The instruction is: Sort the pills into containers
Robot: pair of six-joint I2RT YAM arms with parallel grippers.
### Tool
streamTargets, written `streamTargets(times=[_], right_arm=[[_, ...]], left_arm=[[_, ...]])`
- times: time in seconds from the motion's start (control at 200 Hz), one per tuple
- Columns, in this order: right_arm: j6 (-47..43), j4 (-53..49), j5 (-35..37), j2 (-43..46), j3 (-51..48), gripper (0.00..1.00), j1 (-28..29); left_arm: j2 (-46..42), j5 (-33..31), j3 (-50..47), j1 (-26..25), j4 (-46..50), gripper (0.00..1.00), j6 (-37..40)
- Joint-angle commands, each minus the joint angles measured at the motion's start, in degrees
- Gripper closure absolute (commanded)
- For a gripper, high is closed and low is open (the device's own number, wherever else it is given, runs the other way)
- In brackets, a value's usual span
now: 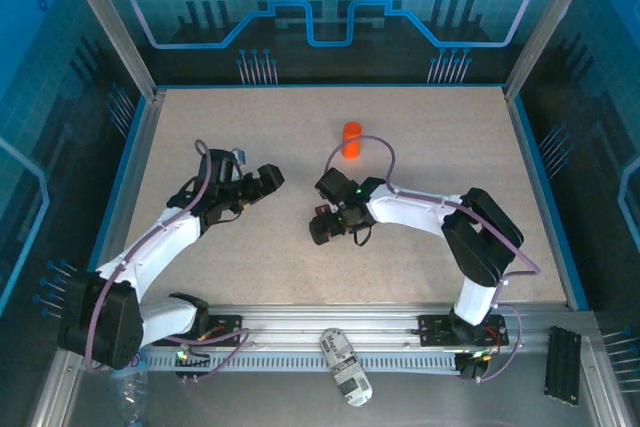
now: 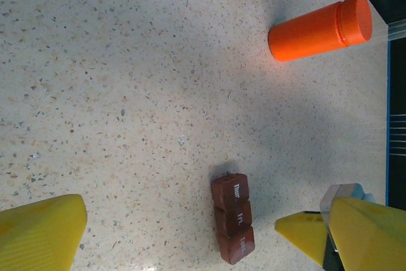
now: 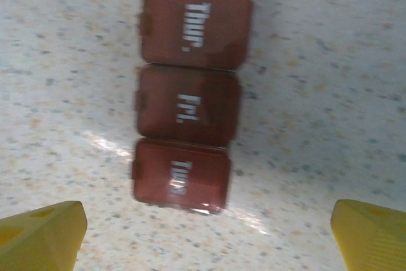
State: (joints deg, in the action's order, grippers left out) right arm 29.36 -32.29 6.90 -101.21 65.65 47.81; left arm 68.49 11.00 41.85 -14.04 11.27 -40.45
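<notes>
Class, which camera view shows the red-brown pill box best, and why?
The right wrist view: the pill box lies close below the camera, its three shut lids clearly reading Thur, Fri and Tues. The left wrist view shows it small near the bottom edge, with faint labels.

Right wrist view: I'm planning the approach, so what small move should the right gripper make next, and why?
Probably ease the right gripper forward and down so its open jaws straddle the pill box. The box lies just ahead, roughly centred in the gap and untouched. Its three lids look shut, so it likely needs steadying before any lid is opened.
</notes>
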Motion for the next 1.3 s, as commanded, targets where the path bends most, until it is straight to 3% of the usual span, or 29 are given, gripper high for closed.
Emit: streamTargets(times=[0.0,0.06,0.25,1.296], right_arm=[[2.02,-3.48,7.00,-0.74,2.30,0.00,2.25],[1.95,-2.02,5.84,-1.04,2.08,0.01,2.61],[1.44,1.65,1.80,-2.84,2.42,0.19,2.89],[4.52,7.19,2.48,-7.61,1.63,0.40,3.54]], left_arm=[[0.92,1.42,0.13,-0.11,-0.85,0.01,-0.16],[1.12,1.45,0.16,-0.11,-1.07,0.01,-0.20],[1.80,1.56,0.32,-0.11,-1.33,0.01,0.02],[1.47,1.63,0.35,-0.11,-1.03,0.01,-0.40]])
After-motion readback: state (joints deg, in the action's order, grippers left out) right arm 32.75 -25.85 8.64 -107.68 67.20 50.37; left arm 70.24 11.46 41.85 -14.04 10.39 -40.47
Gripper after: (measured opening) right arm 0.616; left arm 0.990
